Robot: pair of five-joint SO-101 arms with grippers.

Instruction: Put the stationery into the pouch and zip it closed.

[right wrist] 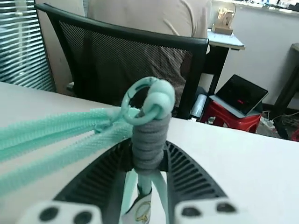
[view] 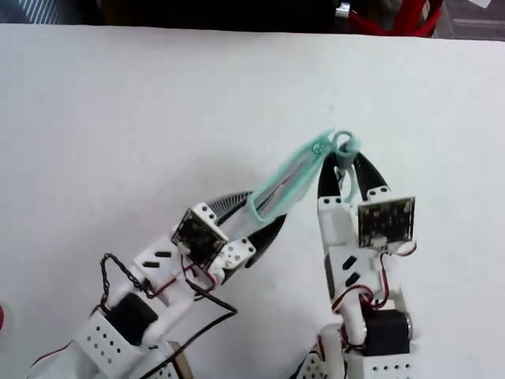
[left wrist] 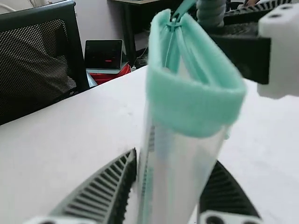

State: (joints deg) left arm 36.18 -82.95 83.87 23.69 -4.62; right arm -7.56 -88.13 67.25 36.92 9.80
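The white desk (view: 118,118) stretches wide and open from the two arms to its far edge and out to both sides. One mint pouch (view: 284,180) is held slanting between the two pincers, near the desk's middle. The left pincer (view: 264,212) is clamped on the pouch's near end, with its clear wall between the fingers. The right pincer (view: 345,167) is closed on the single grey-wrapped zip pull (right wrist: 148,140) at the pouch's far end

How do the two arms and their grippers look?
The left arm and right arm are white plastic with black motors. The left gripper and right gripper have black ribbed fingers. Each wrist carries a square dark camera board. Red and black cables run alongside.
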